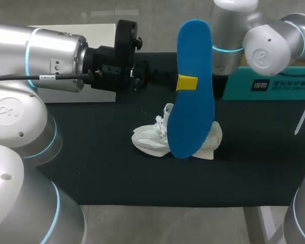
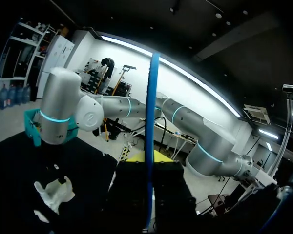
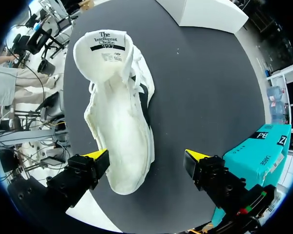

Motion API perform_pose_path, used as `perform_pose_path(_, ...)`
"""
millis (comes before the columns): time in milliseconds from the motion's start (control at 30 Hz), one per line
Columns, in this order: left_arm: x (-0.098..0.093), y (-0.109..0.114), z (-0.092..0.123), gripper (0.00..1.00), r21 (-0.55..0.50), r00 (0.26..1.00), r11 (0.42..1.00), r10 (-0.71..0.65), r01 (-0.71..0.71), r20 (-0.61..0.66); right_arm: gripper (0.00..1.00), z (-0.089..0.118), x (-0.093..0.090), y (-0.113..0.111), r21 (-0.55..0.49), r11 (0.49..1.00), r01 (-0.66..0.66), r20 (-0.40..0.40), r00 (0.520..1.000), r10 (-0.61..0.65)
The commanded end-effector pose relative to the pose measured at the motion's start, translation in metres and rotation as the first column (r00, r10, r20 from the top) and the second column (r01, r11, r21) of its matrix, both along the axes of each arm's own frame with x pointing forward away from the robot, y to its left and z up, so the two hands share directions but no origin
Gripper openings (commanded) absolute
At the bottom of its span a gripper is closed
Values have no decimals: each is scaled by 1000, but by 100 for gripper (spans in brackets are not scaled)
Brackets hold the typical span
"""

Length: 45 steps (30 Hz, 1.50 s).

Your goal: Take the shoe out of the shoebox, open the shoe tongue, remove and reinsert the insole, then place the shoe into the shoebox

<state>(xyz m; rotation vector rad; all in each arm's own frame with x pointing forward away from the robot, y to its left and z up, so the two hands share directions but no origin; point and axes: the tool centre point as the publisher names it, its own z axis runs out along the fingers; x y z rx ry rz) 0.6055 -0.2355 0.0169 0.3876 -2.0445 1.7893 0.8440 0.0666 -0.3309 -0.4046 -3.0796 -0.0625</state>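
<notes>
White shoe [image 1: 150,141] lying on mat [image 1: 91,168], out of box, tongue [image 3: 103,51] folded open, inside bare: reinserting and boxing remaining. Right gripper [image 3: 146,158] hovering over it, fingers apart. Blue insole [image 1: 193,107] hanging upright above shoe, left gripper [image 1: 187,82] clamping its middle. Teal shoebox [image 1: 274,84] sitting beyond.

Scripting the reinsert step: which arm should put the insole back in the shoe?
Left. The left gripper is shut on the blue insole, held upright in the air. The right gripper hangs open over the white shoe, empty; likely better for steadying it.
</notes>
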Motion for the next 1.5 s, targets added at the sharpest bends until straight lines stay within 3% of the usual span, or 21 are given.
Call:
perform_pose_path(33,1,-2,-1,0,-3,1000,1000,0,0,0,100,-14,12,24,-59,998,-15,-30,999,13)
perform_pose_path(567,1,-2,-1,0,-3,1000,1000,0,0,0,100,-45,11,45,-21,998,-65,-86,994,63)
perform_pose_path(600,1,-2,-1,0,-3,1000,1000,0,0,0,69,-47,9,46,-15,998,-64,-90,994,63)
perform_pose_path(633,1,-2,-1,0,-3,1000,1000,0,0,0,11,-48,7,46,-3,998,-65,-90,994,64)
perform_pose_path(667,1,-2,-1,0,-3,1000,1000,0,0,0,0,-49,4,47,9,997,-80,-94,992,80)
perform_pose_path(1367,1,-2,-1,0,-3,1000,1000,0,0,0,0,-49,4,47,9,997,-80,-94,992,80)
perform_pose_path(1500,1,-2,-1,0,-3,1000,1000,0,0,0,0,-28,12,34,5,977,213,-118,970,-211)
